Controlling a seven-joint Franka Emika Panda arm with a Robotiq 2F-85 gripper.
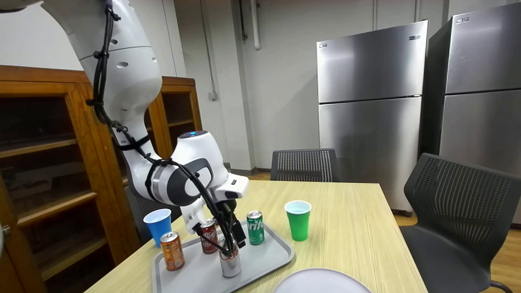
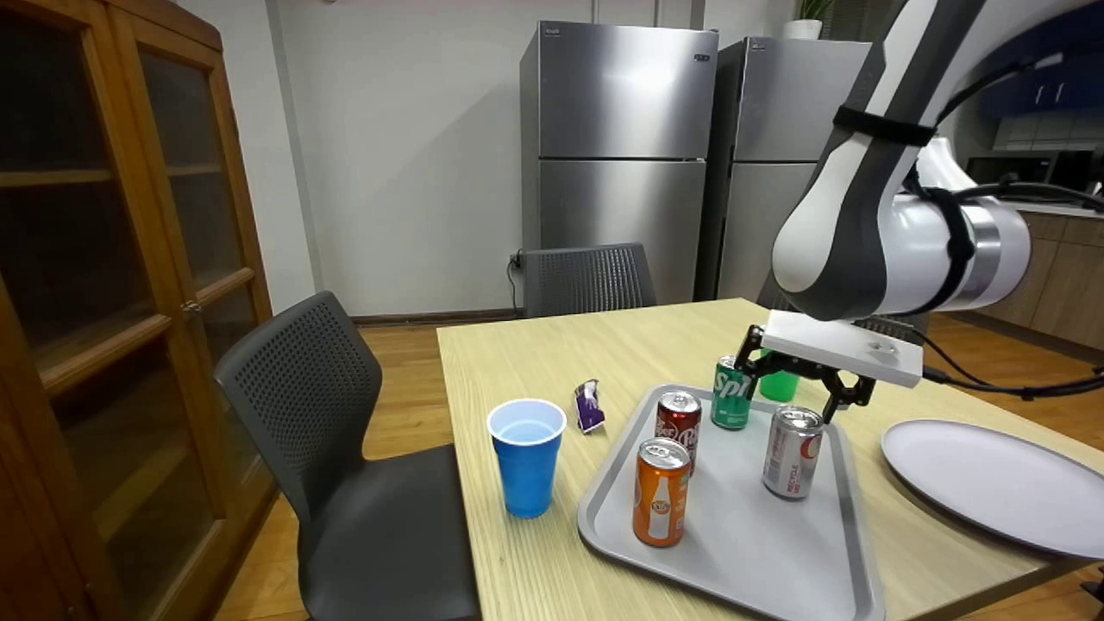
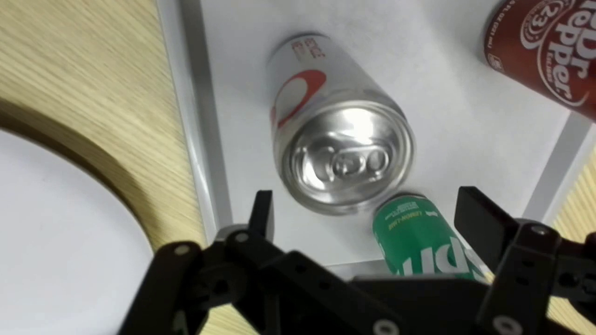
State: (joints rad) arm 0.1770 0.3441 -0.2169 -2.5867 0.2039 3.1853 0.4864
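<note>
I see the black two-fingered gripper [image 3: 367,200] gaping wide, empty; just ahead of the gap between its jaws, a silver cylindrical metal can [image 3: 342,125] stands upright on the grey rectangular plastic tray [image 2: 733,539]

this looks like a shared kitchen or break room: two steel refrigerators [image 1: 371,122] stand by the far wall [image 1: 281,81], dark mesh-backed chairs [image 1: 460,203] surround a light wood table [image 1: 342,228], and, in an exterior view, blue cupboards [image 2: 1078,86] hang above wooden base cabinets [image 2: 1069,285] and a counter [image 2: 1048,208] at the far right.
</note>
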